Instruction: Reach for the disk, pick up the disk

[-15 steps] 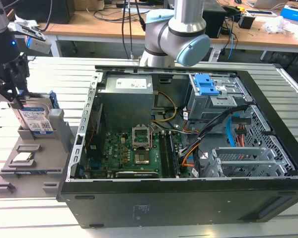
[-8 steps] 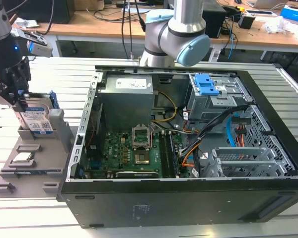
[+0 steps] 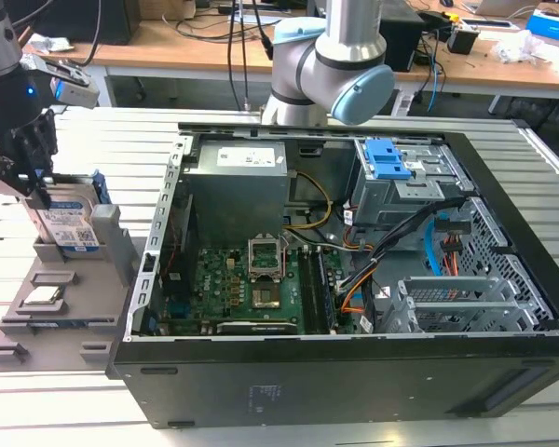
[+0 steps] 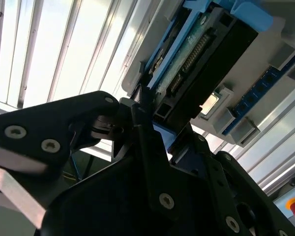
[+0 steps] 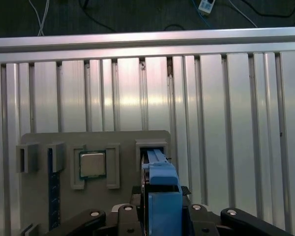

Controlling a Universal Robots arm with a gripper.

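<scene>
The gripper [image 3: 37, 197] hangs over the grey holder [image 3: 70, 284] at the exterior view's left, fingers pinching both faces of the disk [image 5: 162, 194], which stands on edge in its slot.

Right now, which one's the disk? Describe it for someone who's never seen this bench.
To the exterior view's left of the open computer case sits a grey holder tray. The disk stands on edge in that tray: a silver slab with a white-and-blue label and blue frame, unlike the small square chip lying flat in a pocket.
</scene>
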